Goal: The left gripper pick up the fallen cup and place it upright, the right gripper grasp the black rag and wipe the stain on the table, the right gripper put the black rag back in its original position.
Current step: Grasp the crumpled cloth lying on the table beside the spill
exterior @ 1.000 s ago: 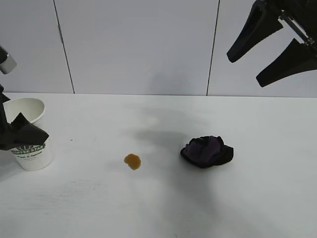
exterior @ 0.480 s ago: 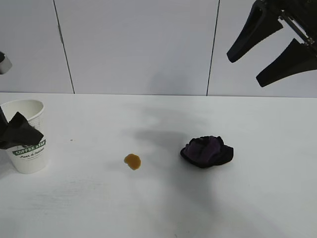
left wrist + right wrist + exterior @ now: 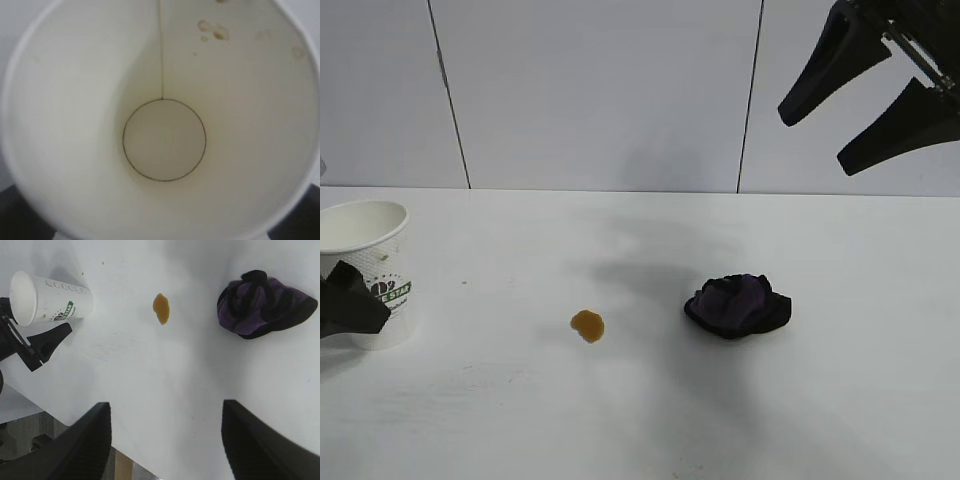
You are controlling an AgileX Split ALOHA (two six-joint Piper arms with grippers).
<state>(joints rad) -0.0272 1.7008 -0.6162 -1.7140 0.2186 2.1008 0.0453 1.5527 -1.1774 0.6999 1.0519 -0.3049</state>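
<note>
The paper coffee cup (image 3: pixel 367 272) stands upright at the left edge of the white surface (image 3: pixel 640 420), with the left pincer (image 3: pixel 348 305) spread open around its lower wall — one finger dark in front of the green logo. The right pincer (image 3: pixel 865 85) hangs high above the right side, fingers parted and empty. Below it lies the bunched black rag (image 3: pixel 738 305), with the brown stain (image 3: pixel 587 325) between rag and cup.

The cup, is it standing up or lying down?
Standing up. The cup sits on its base on the table, open mouth up, with the left gripper at its side.
</note>
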